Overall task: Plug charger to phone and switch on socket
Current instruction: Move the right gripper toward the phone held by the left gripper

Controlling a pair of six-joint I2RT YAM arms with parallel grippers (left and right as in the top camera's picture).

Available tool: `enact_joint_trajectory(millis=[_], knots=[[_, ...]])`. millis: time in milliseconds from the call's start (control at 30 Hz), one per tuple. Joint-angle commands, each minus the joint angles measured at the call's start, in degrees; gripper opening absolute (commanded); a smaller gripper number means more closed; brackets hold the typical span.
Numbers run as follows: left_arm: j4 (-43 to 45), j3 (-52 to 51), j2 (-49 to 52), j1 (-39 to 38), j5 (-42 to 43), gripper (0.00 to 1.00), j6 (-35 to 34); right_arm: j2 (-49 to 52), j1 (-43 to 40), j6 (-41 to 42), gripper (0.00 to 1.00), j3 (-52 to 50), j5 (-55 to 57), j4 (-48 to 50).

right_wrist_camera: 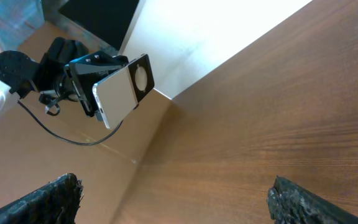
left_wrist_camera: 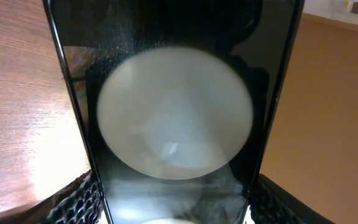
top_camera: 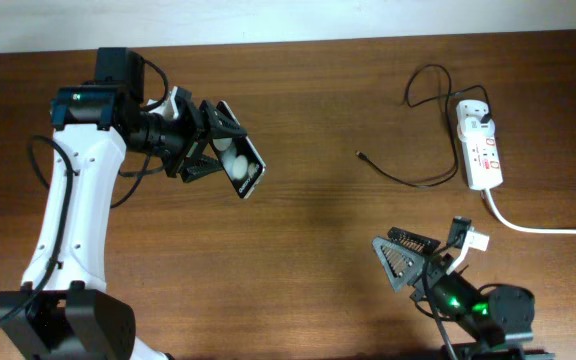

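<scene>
Overhead view: phone held aloft at left, cable loose at right

The left gripper point(top_camera: 220, 150) pinches the phone point(top_camera: 244, 165) between its fingers, tilted above the wood. Well apart to the right, the charger point(top_camera: 400, 180) lies loose, its connector tip pointing toward the phone and its loops running to the white plug adapter point(top_camera: 473, 113) at the socket point(top_camera: 484, 152). The thick white cord point(top_camera: 543, 229) trails off right. The right gripper point(top_camera: 430, 256) hovers near the front edge, fingers spread wide. Bare table point(top_camera: 308, 120) lies between tip and phone.
</scene>
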Motion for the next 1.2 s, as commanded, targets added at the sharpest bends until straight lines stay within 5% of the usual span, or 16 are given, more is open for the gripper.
enact_joint_trajectory(millis=[0,200,433,633,933,1167], knots=[[0.15,-0.22,-0.17,0.42,2.34,0.56,0.68,7.93,-0.24,-3.06,0.99,5.57,-2.36,0.20],[0.13,-0.22,-0.17,0.42,2.34,0.56,0.68,25.00,5.25,-10.19,0.99,18.16,-1.25,-0.07],[0.13,-0.22,-0.17,0.42,2.34,0.56,0.68,43.06,26.99,-13.07,0.99,28.72,21.35,0.59],[0.15,-0.22,-0.17,0.42,2.10,0.56,0.72,49.07,38.03,-13.05,0.99,29.05,35.80,12.17],[0.17,-0.22,-0.17,0.42,1.97,0.56,0.72,59.30,43.15,-12.09,1.00,29.11,37.24,28.96],[0.15,-0.22,-0.17,0.39,0.59,0.56,1.11,65.24,43.21,-11.08,0.99,32.65,37.20,30.21]])
